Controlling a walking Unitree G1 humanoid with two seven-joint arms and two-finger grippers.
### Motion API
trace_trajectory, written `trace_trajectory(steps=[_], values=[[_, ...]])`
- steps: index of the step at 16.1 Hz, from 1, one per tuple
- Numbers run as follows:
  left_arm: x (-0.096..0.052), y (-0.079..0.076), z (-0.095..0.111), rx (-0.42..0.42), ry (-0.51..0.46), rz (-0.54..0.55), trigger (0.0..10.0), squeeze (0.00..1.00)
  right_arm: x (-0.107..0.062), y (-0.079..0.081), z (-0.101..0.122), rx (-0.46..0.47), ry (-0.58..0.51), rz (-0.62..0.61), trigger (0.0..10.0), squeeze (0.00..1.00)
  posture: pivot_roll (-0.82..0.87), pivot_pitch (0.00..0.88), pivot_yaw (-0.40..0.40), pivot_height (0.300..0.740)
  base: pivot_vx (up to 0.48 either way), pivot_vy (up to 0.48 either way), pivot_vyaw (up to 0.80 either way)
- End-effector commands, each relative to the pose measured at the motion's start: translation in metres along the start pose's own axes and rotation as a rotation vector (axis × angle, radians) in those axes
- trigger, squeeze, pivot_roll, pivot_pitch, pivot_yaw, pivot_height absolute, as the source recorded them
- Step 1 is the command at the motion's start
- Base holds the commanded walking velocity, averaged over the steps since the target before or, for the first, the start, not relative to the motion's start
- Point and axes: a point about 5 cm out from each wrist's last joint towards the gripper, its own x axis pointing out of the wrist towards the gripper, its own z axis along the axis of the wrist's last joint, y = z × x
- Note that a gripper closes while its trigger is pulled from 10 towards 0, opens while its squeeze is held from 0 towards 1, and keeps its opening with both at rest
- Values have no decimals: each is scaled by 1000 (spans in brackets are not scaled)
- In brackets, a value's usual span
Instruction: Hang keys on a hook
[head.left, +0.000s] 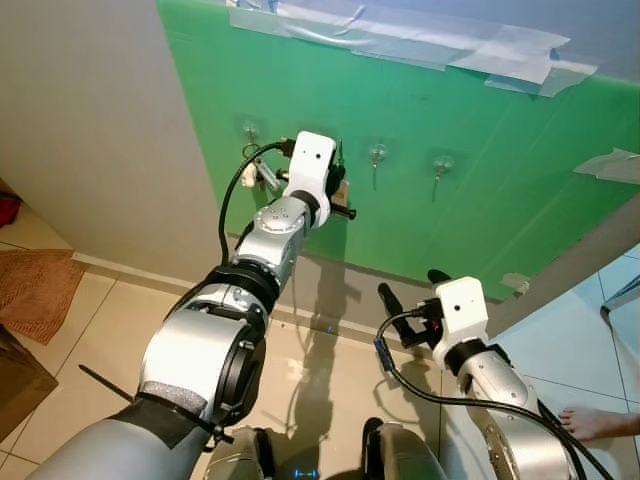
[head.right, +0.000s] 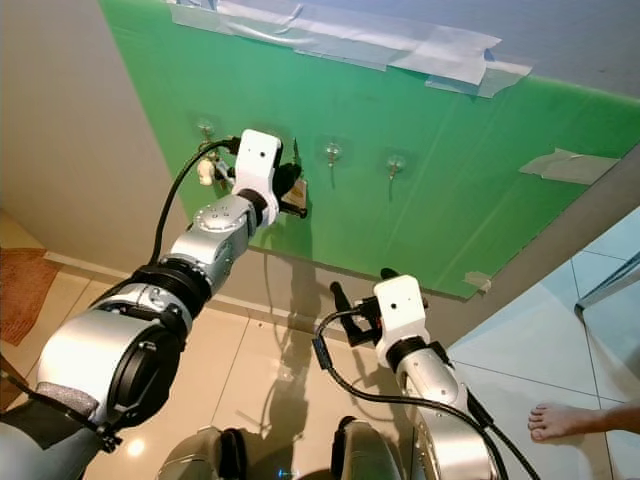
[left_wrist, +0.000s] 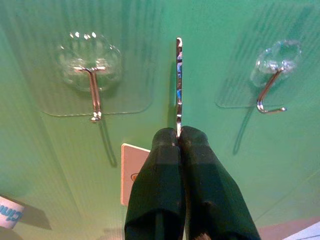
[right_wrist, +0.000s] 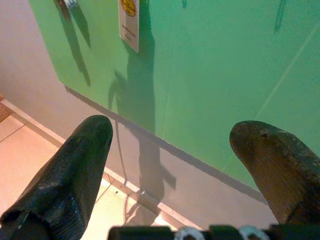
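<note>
Against green board (left_wrist: 210, 165), left end effector (left_wrist: 178, 136) pinches key (left_wrist: 178, 85) pointing straight ahead.

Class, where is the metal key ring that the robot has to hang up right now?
The thin metal key ring is pinched in the shut left gripper, raised against the green wall sheet, between two clear adhesive hooks, with a white tag hanging below.

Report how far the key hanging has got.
Done: the left gripper is shut on the key ring and raised to the green board, with a tag hanging below. In hand: the ring sits between two clear adhesive hooks, on neither. Left: slip it over a hook and release. The right gripper waits open lower down.
</note>
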Motion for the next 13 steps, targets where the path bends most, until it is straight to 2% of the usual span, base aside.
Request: trace_trajectory(steps=[1,5,8,13], values=[[3,-2,15,3,-49,-1,0,0,-3,-3,2,5,-7,-6,10000,0,-245,144,11,710,0,0,0],[1,12,21,-69,-87,58,0,0,-4,-4,1,9,-4,0,10000,0,-243,146,9,710,0,0,0],[0,18,25,-92,-104,83,0,0,-5,-5,1,8,-3,5,10000,0,-243,147,6,710,0,0,0],[1,18,35,-85,-158,55,0,0,-8,-6,-1,9,2,10,10000,0,-242,146,3,710,0,0,0]])
